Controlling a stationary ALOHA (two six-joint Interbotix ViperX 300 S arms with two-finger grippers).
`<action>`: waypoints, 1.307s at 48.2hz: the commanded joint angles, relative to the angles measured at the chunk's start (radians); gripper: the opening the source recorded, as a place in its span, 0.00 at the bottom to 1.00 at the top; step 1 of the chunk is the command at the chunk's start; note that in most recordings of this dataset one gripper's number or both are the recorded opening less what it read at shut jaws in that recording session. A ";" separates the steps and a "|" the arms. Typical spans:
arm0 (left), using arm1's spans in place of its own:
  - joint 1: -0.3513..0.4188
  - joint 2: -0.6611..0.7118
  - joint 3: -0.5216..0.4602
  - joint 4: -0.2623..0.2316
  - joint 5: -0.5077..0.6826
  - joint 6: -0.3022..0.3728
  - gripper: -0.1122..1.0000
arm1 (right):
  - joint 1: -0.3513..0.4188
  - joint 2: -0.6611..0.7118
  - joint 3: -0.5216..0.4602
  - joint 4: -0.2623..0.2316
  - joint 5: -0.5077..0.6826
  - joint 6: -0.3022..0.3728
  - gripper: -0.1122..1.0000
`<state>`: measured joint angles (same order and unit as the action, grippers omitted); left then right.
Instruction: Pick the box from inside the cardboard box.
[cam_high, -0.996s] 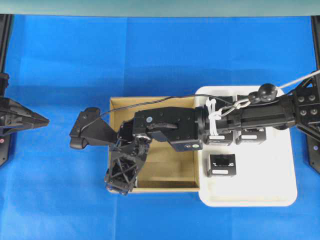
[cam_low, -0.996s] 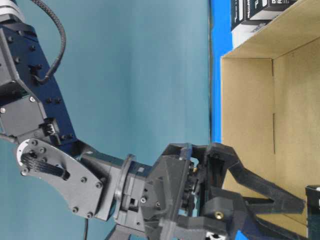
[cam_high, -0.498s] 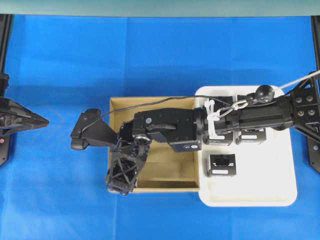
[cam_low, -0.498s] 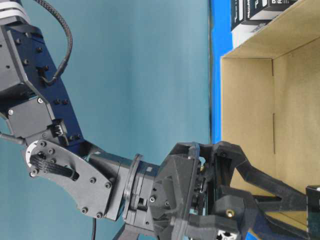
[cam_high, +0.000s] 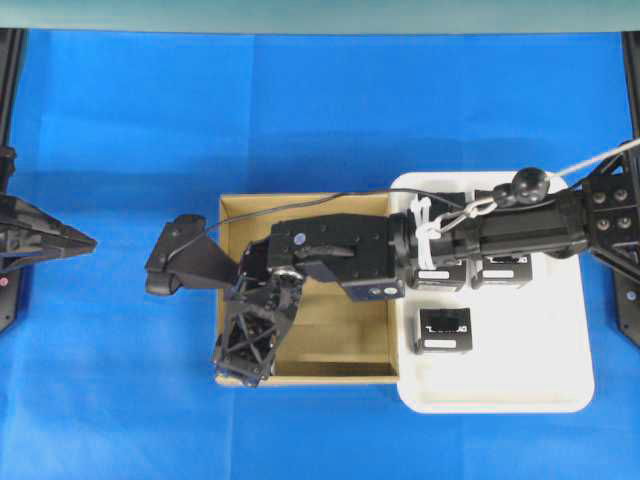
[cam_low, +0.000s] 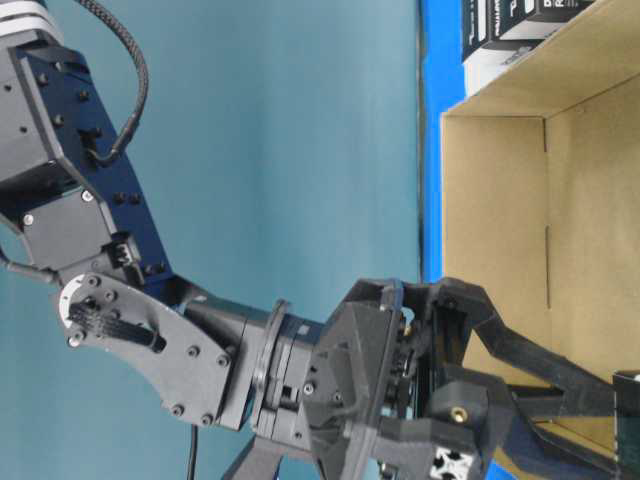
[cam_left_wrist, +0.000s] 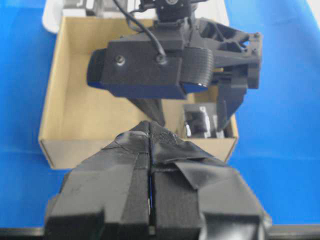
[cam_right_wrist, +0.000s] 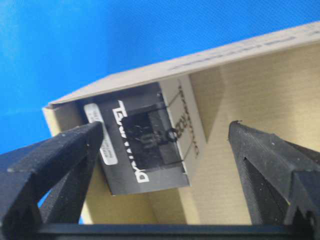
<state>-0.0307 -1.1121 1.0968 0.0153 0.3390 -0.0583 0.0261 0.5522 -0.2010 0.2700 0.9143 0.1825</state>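
One box (cam_right_wrist: 145, 145) in cardboard box (cam_high: 330, 345); right jaws spread wide, left jaws closed.

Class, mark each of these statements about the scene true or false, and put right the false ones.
1. The right end effector is open above a black box in a corner of the cardboard box. True.
2. The left end effector is open wide. False: its fingers are pressed together.
3. The white tray holds black boxes. True.
4. The right end effector already holds the black box clear of the cardboard box. False: the box still sits inside, not gripped.
5. The table cover is green. False: it is blue.
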 joint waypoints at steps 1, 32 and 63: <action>0.000 0.006 -0.028 0.002 -0.008 -0.002 0.04 | -0.009 -0.003 0.012 -0.003 0.003 0.000 0.99; 0.000 0.005 -0.028 0.002 -0.008 -0.002 0.04 | -0.071 -0.043 0.051 -0.031 0.026 -0.018 0.99; 0.000 0.005 -0.028 0.002 -0.008 -0.002 0.04 | -0.144 -0.080 0.127 -0.029 -0.006 -0.029 0.99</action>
<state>-0.0307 -1.1137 1.0953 0.0153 0.3390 -0.0583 -0.1089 0.4740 -0.0782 0.2439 0.9173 0.1549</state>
